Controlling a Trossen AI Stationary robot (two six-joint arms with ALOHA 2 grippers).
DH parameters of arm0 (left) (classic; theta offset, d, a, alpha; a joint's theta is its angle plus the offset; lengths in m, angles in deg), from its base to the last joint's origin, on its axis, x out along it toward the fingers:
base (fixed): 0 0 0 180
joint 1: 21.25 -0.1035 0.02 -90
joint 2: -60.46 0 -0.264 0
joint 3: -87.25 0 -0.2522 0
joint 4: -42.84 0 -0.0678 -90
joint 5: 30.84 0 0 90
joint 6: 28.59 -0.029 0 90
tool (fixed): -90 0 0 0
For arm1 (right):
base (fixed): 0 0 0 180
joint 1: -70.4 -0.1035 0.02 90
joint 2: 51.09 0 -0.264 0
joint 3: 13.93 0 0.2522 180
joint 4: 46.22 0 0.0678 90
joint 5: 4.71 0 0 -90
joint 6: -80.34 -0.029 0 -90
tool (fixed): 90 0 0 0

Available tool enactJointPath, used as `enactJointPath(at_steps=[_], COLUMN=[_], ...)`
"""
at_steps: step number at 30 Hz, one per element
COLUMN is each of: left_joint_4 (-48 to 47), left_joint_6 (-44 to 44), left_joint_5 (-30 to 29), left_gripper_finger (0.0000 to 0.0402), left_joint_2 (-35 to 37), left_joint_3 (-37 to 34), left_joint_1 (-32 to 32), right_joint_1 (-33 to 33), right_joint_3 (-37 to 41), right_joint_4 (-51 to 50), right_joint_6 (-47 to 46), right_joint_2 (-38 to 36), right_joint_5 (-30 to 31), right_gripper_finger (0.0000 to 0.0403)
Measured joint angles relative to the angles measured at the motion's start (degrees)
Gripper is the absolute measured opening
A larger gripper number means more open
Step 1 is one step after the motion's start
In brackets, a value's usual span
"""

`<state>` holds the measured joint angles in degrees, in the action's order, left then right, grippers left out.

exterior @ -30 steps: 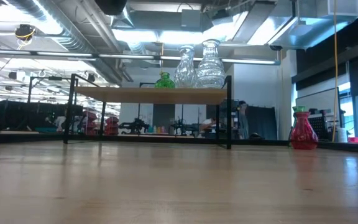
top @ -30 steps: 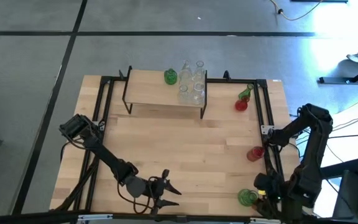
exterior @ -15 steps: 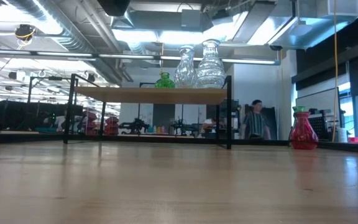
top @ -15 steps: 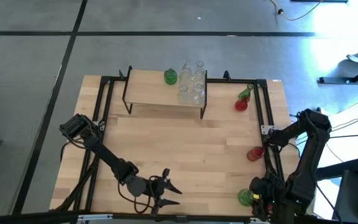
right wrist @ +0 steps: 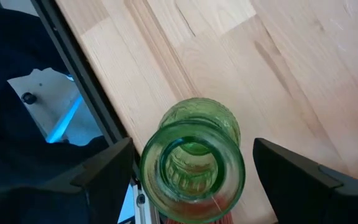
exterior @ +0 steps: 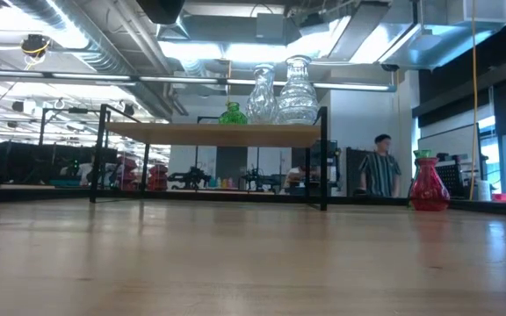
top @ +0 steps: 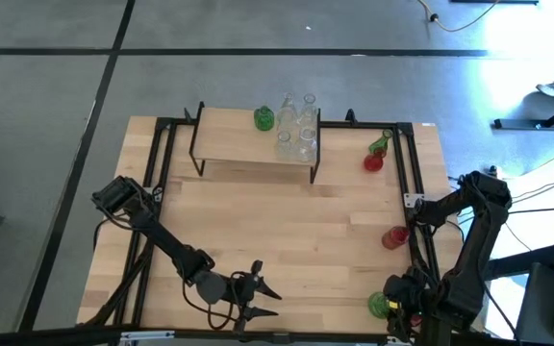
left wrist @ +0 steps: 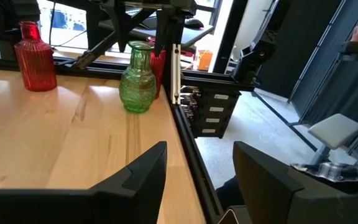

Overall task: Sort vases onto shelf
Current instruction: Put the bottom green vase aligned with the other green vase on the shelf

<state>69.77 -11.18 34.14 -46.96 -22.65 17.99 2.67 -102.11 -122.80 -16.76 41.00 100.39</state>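
The right hand (right wrist: pixel 191 168) hangs spread around a green vase (right wrist: pixel 192 163).

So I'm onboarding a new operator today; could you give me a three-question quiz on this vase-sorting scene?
1. True or false: the right end effector is open around the green glass vase at the table's near right corner.
2. Which colour of vase is missing from the light-wood shelf? A clear, B green, C red
3. The left end effector holds ____.

Key: 1 true; 2 C; 3 nothing
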Motion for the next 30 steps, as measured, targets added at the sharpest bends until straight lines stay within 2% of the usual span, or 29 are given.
enactJointPath(at_steps=[18, 21, 27, 30], left_joint_4=[-1.4, -1.3, -1.3, -1.3], left_joint_6=[0.0, 0.0, 0.0, 0.0], left_joint_5=[0.0, 0.0, 0.0, 0.0], left_gripper_finger=[0.0178, 0.0178, 0.0178, 0.0178], left_joint_2=[0.0, 0.0, 0.0, 0.0], left_joint_3=[0.0, 0.0, 0.0, 0.0], left_joint_1=[-0.1, -0.1, -0.1, -0.1], right_joint_1=[0.0, 0.1, 0.8, 0.8], right_joint_3=[0.0, 0.0, 0.0, 0.0], right_joint_4=[0.2, 0.2, 0.2, 0.3], right_joint_6=[-0.5, -0.3, 2.1, 3.6], right_joint_2=[2.7, 2.8, 2.8, 2.8], right_joint_5=[-2.7, -2.7, -1.6, -0.5], right_gripper_finger=[0.0312, 0.0288, 0.0199, 0.019])
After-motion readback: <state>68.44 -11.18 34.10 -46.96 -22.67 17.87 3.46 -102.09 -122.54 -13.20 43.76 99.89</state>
